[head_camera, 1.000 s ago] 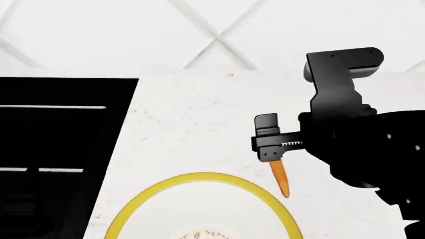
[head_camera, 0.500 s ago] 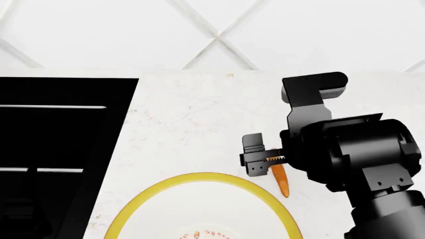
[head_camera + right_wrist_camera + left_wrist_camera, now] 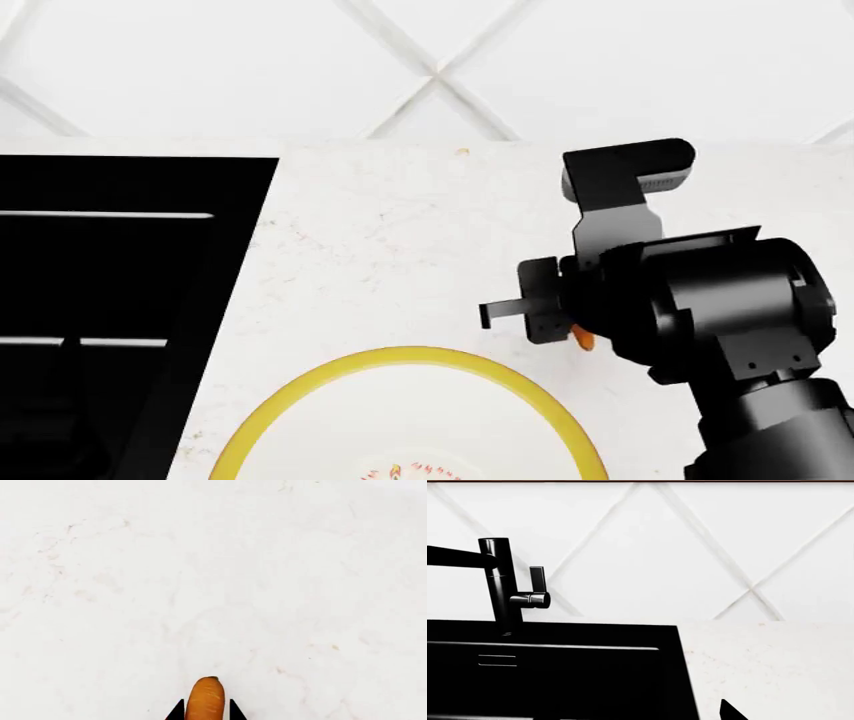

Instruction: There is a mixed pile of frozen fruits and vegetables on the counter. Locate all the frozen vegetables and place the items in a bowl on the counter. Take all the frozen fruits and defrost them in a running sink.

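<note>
The carrot (image 3: 206, 698) sits between the two dark fingertips of the right gripper (image 3: 534, 308), which is closed narrowly on it; the head view shows only a small orange end (image 3: 583, 339) peeking out beside the black wrist body. It is held above bare white counter (image 3: 387, 260), just past the far yellow rim of the bowl (image 3: 400, 353), the rim curving close below the fingers. In the right wrist view nothing but speckled stone lies ahead of the carrot's tip, open in every direction. To the left, the sink (image 3: 120, 300) cuts a straight black edge along the counter, well apart from the gripper, with bright ledge lines inside. The tiled wall (image 3: 427, 70) closes the counter's far side. The left wrist view takes in the faucet (image 3: 502, 587) with its side lever at the basin's back edge; only a dark sliver of the left gripper (image 3: 730, 712) shows there, so I cannot tell how its fingers stand
</note>
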Available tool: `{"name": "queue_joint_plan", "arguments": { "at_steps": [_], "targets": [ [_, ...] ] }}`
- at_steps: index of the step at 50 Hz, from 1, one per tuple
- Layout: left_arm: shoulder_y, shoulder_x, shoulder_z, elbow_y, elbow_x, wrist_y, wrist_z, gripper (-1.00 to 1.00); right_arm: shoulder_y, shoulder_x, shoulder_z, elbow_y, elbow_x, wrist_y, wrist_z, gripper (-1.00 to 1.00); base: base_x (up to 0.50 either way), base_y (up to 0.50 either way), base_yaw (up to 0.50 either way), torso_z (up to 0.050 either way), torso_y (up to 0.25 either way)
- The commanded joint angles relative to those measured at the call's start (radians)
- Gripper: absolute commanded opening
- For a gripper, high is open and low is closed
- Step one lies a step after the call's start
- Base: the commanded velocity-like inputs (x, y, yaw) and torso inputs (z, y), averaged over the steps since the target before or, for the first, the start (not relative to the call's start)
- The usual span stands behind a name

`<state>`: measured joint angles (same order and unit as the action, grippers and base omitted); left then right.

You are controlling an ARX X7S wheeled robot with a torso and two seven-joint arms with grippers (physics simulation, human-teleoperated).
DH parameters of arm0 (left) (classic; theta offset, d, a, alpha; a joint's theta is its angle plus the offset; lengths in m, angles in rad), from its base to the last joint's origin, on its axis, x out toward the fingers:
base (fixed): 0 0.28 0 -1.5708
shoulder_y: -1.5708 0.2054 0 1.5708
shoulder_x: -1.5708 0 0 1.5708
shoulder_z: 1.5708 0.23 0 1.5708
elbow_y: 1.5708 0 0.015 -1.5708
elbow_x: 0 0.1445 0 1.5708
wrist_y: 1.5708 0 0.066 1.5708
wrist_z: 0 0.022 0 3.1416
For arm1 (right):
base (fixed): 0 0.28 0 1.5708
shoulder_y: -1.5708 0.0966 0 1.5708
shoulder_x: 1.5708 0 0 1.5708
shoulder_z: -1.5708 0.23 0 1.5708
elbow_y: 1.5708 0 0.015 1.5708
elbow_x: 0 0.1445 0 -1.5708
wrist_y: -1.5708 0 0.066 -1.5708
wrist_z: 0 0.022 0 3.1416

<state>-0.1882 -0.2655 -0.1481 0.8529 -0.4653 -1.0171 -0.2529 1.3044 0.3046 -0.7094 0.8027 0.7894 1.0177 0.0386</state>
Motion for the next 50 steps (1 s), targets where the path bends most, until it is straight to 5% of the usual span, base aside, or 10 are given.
{"name": "queue_joint_plan", "arguments": {
  "at_steps": [1, 12, 21, 29, 50],
  "targets": [
    [0.013, 0.009, -0.029, 0.005, 0.002, -0.003, 0.032, 1.00, 0.012, 0.037, 0.070, -0.157, 0.021, 0.066, 0.032, -1.00, 0.00, 0.00, 0.00, 0.000, 0.000],
    [-0.017, 0.010, -0.011, 0.006, -0.007, -0.034, 0.012, 1.00, -0.094, 0.161, 0.203, -0.646, 0.231, 0.299, 0.235, -1.00, 0.00, 0.00, 0.00, 0.000, 0.000],
    [-0.006, 0.002, -0.011, 0.003, -0.011, -0.024, 0.014, 1.00, -0.137, 0.160, 0.417, -0.930, 0.613, 0.539, 0.535, -1.00, 0.00, 0.00, 0.00, 0.000, 0.000],
    [-0.006, 0.002, 0.007, -0.006, -0.006, -0.016, 0.006, 1.00, -0.162, 0.187, 0.371, -1.010, 0.998, 0.504, 0.810, -1.00, 0.00, 0.00, 0.00, 0.000, 0.000],
    [-0.002, -0.009, -0.001, 0.000, -0.024, -0.015, 0.001, 1.00, -0.325, 0.174, 0.282, -1.127, 0.975, 0.447, 0.791, -1.00, 0.00, 0.00, 0.00, 0.000, 0.000]
  ]
}}
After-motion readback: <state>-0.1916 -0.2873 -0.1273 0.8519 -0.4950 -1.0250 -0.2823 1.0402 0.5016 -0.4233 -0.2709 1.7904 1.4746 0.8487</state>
